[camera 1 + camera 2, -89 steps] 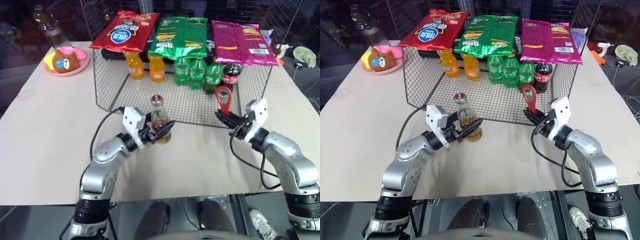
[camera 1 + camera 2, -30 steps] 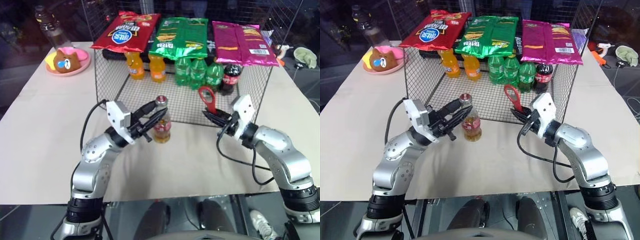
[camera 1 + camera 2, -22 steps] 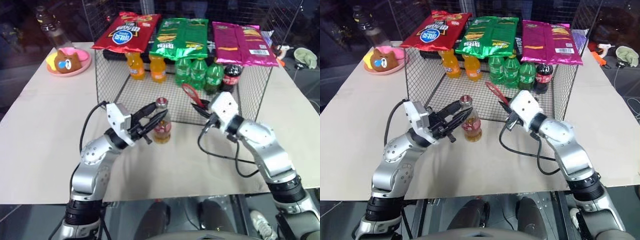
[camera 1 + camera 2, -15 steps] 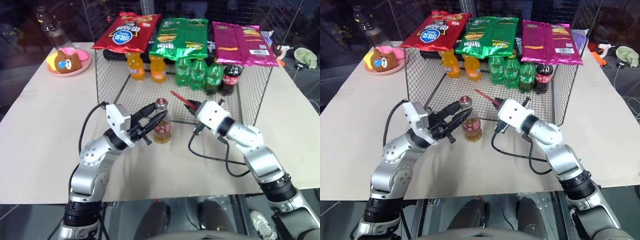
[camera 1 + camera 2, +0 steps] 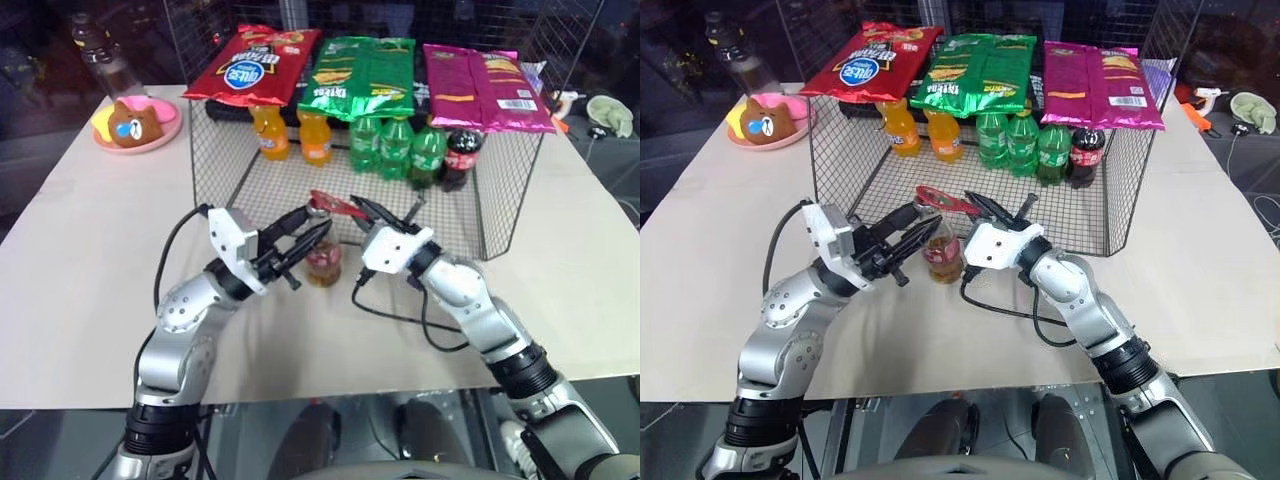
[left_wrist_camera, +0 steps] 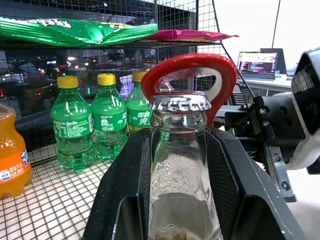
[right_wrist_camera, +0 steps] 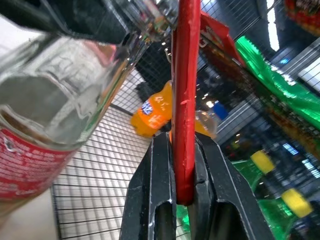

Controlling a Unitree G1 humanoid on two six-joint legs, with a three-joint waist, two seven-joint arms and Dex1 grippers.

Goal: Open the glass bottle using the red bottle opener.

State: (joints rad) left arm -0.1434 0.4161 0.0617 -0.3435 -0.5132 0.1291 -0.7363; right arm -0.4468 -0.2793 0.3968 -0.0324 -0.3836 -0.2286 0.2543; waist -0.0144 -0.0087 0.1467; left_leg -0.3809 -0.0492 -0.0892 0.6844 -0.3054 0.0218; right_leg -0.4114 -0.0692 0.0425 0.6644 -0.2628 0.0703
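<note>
On the paper-covered table (image 5: pixel 90 290), before the wire rack (image 5: pixel 500 190), the glass bottle (image 5: pixel 324 258) is clamped at its neck by the left gripper (image 5: pixel 305 236). The red bottle opener (image 5: pixel 335 204), pinched in the closed right gripper (image 5: pixel 368 211), has been swung across onto the cap, so prying seems next.

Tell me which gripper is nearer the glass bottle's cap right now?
Left. The left gripper clamps the glass bottle around the neck under the cap; the right gripper sits beside it, holding the red bottle opener over the cap.
</note>
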